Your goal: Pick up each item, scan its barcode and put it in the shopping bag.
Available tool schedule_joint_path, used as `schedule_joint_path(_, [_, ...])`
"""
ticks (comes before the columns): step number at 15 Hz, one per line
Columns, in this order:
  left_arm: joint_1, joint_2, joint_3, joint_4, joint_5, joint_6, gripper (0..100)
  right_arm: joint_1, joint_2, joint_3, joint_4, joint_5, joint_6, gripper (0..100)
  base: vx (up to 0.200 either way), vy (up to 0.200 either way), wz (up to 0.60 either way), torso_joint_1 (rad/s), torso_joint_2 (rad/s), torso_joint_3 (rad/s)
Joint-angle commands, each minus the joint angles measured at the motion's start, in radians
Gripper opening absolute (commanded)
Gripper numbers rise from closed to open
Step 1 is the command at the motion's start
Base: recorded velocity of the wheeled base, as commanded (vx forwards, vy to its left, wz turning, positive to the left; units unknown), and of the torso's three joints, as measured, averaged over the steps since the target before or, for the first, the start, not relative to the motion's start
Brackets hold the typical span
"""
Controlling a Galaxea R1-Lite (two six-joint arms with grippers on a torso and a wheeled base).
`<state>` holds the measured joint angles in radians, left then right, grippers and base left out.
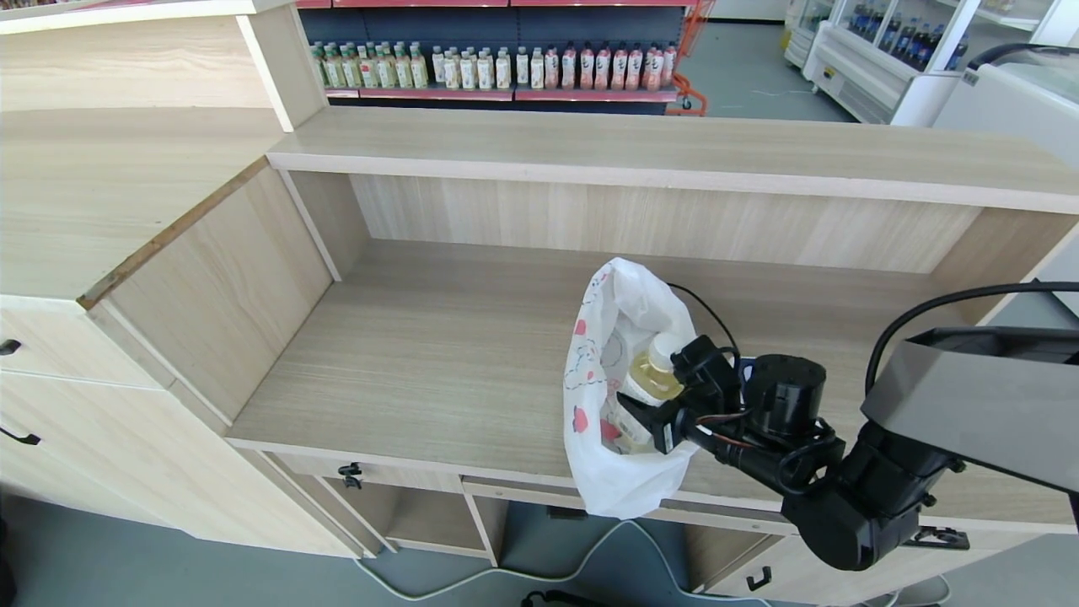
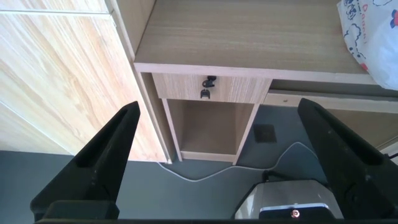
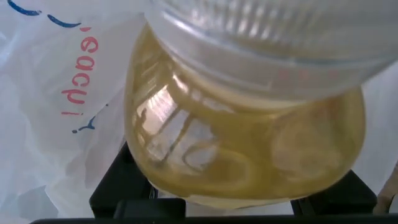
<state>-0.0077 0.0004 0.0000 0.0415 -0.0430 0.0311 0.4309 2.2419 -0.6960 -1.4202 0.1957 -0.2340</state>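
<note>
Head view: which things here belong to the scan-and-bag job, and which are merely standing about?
Job in hand:
shopping bag
bottle, standing in the bag
right gripper, letting go of the bottle

Standing about:
shelf of bottles behind the counter
drinks coolers
drawer key

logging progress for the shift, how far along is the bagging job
Nearly done with this item: the right tool is letting go of the bottle inside the mouth of the shopping bag. Left to do: pull out. The left tool hangs open, holding nothing. Whether it was scanned cannot be told.
</note>
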Motion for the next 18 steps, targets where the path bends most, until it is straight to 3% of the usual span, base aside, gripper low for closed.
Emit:
schedule_joint_path(1, [0.000, 0.000, 0.000, 0.000, 0.000, 0.000, 100, -0.003, 0.021, 0.000, 0.007, -0.001, -0.001, 0, 0.000, 0.000, 0.00, 0.000, 0.00, 0.000])
schedule_joint_path(2, [0.000, 0.000, 0.000, 0.000, 0.000, 0.000, 100, -0.004, 0.022, 0.000, 0.007, -0.001, -0.002, 100, 0.000, 0.000, 0.00, 0.000, 0.00, 0.000])
schedule_joint_path(6, [0.000, 0.000, 0.000, 0.000, 0.000, 0.000, 100, 0.008, -0.099, 0.016, 0.044, -0.002, 0.028, 100, 0.000, 0.000, 0.00, 0.000, 0.00, 0.000])
schedule_joint_path(11, [0.000, 0.000, 0.000, 0.000, 0.000, 0.000, 100, 0.003, -0.436, 0.122, 0.219, -0.009, 0.050, 100, 0.000, 0.000, 0.00, 0.000, 0.00, 0.000])
schedule_joint_path(13, [0.002, 0.000, 0.000, 0.000, 0.000, 0.001, 100, -0.058, -0.599, 0.228, 0.307, -0.009, 0.028, 100, 0.000, 0.000, 0.00, 0.000, 0.00, 0.000])
schedule_joint_path(16, [0.000, 0.000, 0.000, 0.000, 0.000, 0.001, 100, -0.320, -0.910, 0.280, 0.580, -0.101, -0.060, 100, 0.000, 0.000, 0.00, 0.000, 0.00, 0.000])
schedule_joint_path(18, [0.000, 0.000, 0.000, 0.000, 0.000, 0.000, 100, -0.466, -0.972, 0.271, 0.682, -0.111, -0.053, 100, 0.000, 0.000, 0.00, 0.000, 0.00, 0.000])
